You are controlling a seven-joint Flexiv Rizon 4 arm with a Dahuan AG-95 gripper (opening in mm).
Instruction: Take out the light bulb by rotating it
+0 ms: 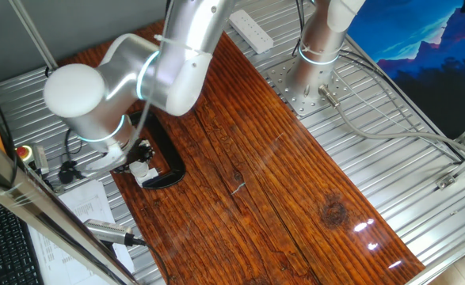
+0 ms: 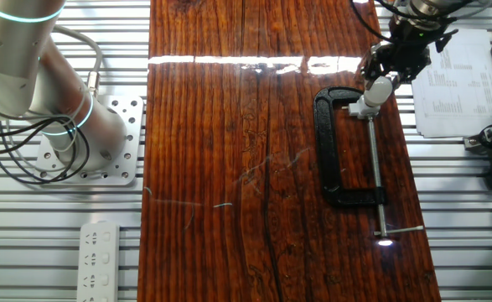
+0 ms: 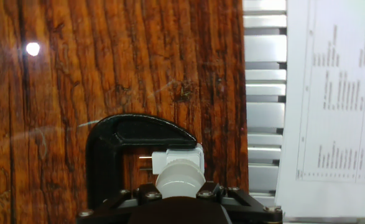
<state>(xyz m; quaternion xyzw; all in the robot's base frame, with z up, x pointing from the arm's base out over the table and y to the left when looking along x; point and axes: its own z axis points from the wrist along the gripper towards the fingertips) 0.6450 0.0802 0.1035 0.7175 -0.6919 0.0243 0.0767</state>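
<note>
In the hand view the light bulb shows as a small white dome pointing at the camera. It sits in a white square socket block held by a black C-clamp on the wooden table. My gripper is partly open above the bulb, a dark finger showing on each side of the dome. The other fixed view shows the gripper over the bulb at the clamp's far end. In one fixed view the bulb shows under the gripper, next to the socket block.
Printed paper sheets lie just right of the clamp on the metal slats. The clamp's long screw runs toward the table's near edge. A silver tool with a black cable, a power strip and the arm's base stand around the table.
</note>
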